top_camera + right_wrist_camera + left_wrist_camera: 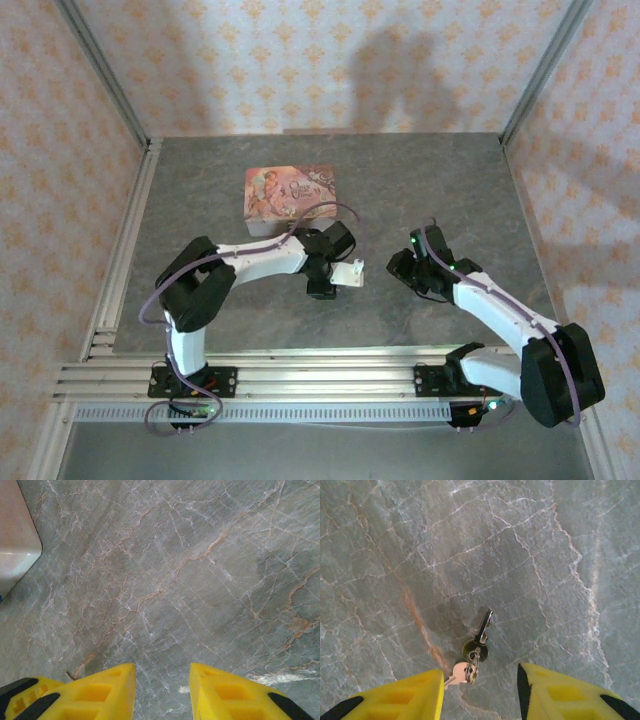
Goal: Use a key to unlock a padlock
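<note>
Grey veined stone is forming the counter (440, 180), with patterned wall panels (300, 60) and metal frame posts (105, 75) closing it in on three sides. A pink picture-printed tin (290, 193) is lying flat toward the far middle with its printed top facing up; whatever it is holding is hidden. The left arm (255, 262) is reaching across just in front of the tin, its wrist sitting near the tin's front edge. The right arm (500, 310) is angling in from the right. The two wrists are facing each other over bare counter, near but apart.

In the left wrist view the key (480, 639) is lying flat on the counter, joined by a small ring (473, 667) to a second, paler key (459, 672). Both are sitting just ahead of the yellow fingers (400, 697) and between them. The left jaws are standing released, gripping neither key. The right jaws are likewise hanging released, their yellow fingers (100, 695) spread with nothing between them. A pale rounded corner (17, 540) is showing at the upper left of the right wrist view — I cannot tell what it belongs to.
</note>
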